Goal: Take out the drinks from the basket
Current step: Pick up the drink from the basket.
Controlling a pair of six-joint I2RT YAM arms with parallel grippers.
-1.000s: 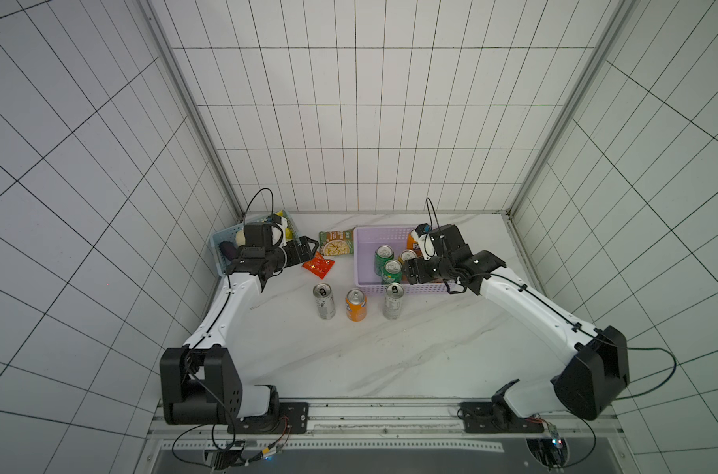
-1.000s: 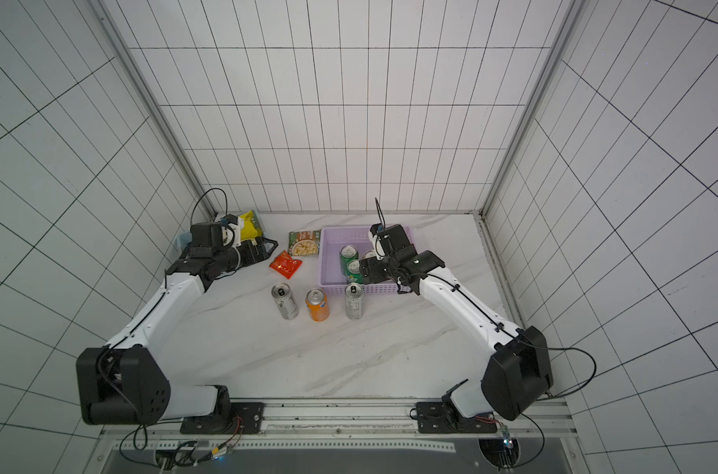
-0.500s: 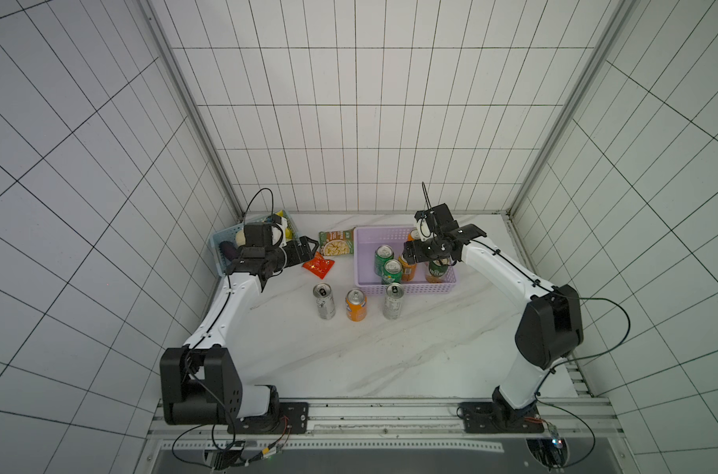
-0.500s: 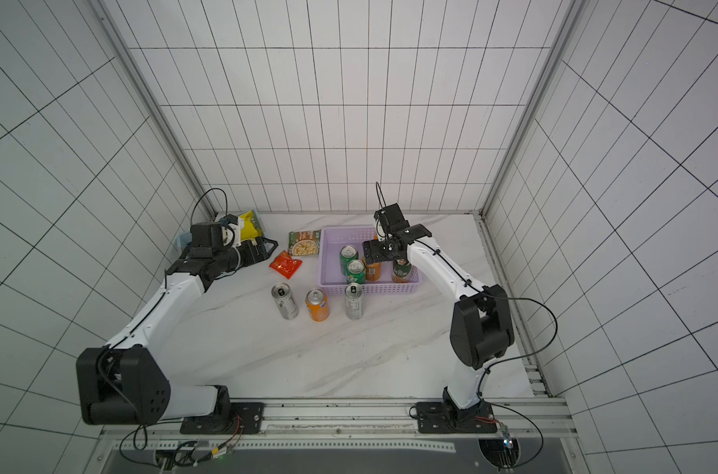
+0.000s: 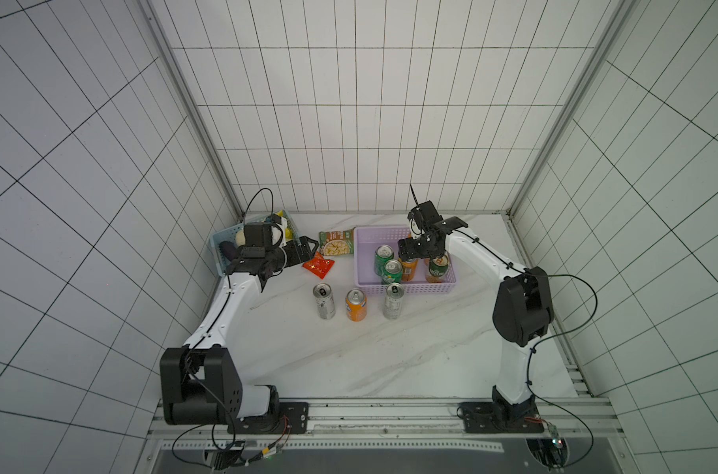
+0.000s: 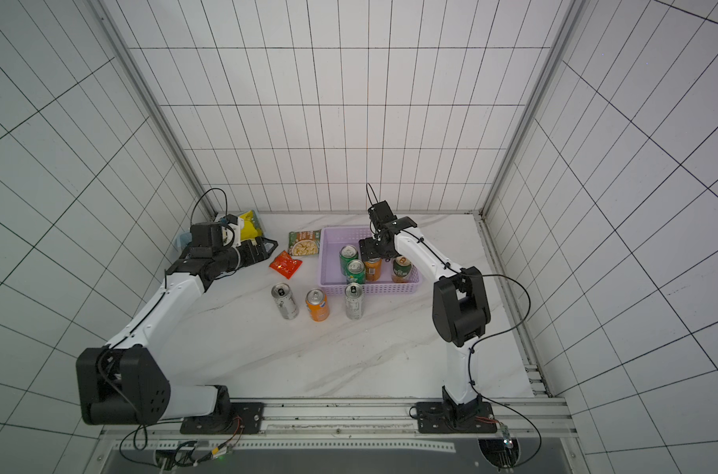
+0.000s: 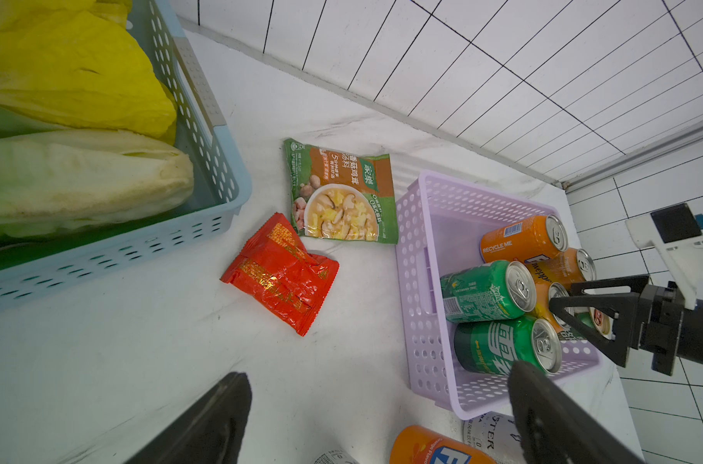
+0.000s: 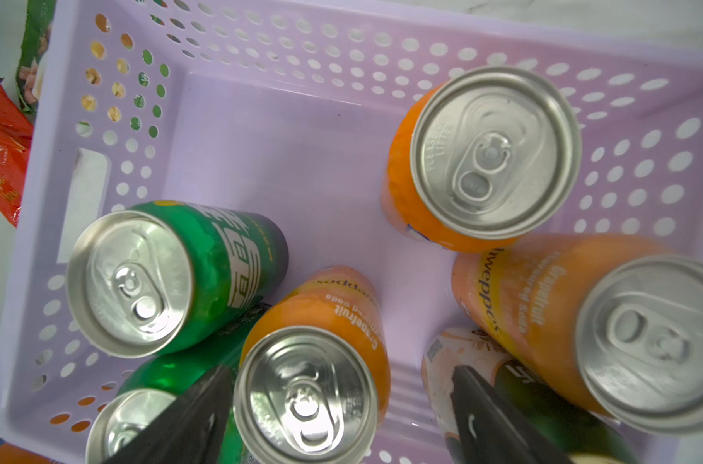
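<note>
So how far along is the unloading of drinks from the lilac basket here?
Roughly a third done: two silver-white cans and an orange can stand on the table outside the lilac basket. In hand: the open right gripper straddles a Schweppes grapefruit can, not yet gripped. The left gripper is open, empty. Left: six cans inside, that one included.

White arm links (image 5: 222, 312), bulky black joints (image 5: 521, 303), thin looping black cables (image 5: 570, 276), black base plates (image 5: 501, 418), silver rail (image 5: 390, 414)
</note>
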